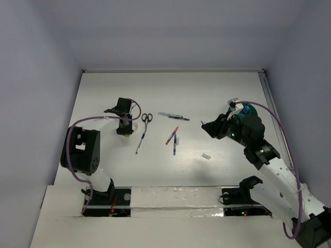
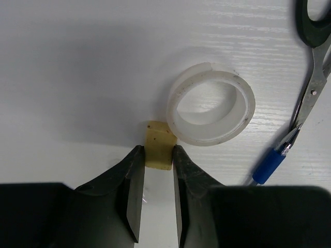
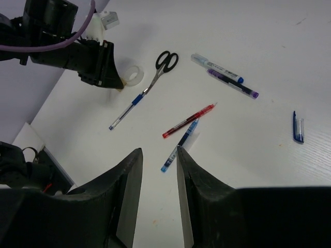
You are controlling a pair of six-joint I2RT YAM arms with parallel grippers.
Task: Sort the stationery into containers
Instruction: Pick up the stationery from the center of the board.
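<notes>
Yellowish block [image 2: 158, 138] sits pinched between the narrow fingers of the left gripper [image 2: 158, 151]. The white ring [image 2: 247, 108] touches it at 2 o'clock, so the arm should lift straight up. The right gripper [image 3: 158, 151] is part-open and empty.

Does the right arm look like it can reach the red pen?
Probably yes. The right gripper hangs open and empty, and the red pen lies uncovered with only a blue pen beside it.

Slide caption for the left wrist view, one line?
Left gripper pinches a small tan block beside a translucent tape ring; scissors and a blue pen lie nearby.
</notes>
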